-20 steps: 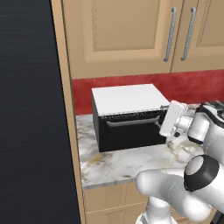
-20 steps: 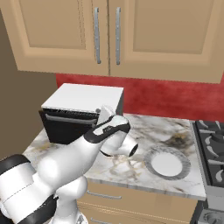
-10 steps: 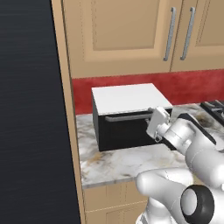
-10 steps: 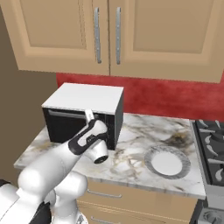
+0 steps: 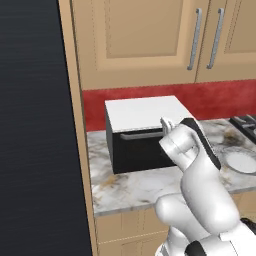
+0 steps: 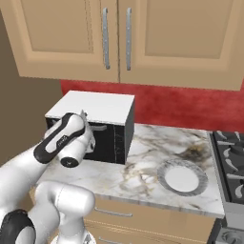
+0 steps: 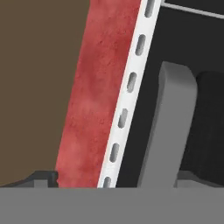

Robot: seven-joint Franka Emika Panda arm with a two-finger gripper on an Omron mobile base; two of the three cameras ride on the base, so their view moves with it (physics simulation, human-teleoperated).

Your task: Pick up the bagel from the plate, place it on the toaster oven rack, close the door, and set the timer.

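Left base view: the toaster oven [image 5: 142, 132] stands on the desk [image 5: 145, 187] against the red back wall. Its door [image 5: 142, 150] appears shut, with the silver bar handle [image 5: 142, 135] running along its upper edge. The white arm reaches from the lower right, and the hand sits against the right end of the door at handle height. The plate [image 5: 241, 161] lies toward the right edge of the desk, well apart from the oven. No bagel is visible on it.

Right base view: the oven [image 6: 93, 126] sits at the left end of the desk [image 6: 143, 176], and the hand covers much of the door front. The plate [image 6: 182, 177] rests near the front edge, toward the stove side, and its surface is bare. By inference, the bagel is already inside the oven; the rack is hidden behind the door and cannot be checked.

Hand view: the camera looks closely along the grey handle bar [image 7: 168, 127], beside a white slotted strip [image 7: 127, 94] and the red wall. The jaws stand wide apart and hold nothing.

Status, as a judgement: pick-up, placement and door closing appear complete. Setting the timer remains; the timer knob cannot be identified.
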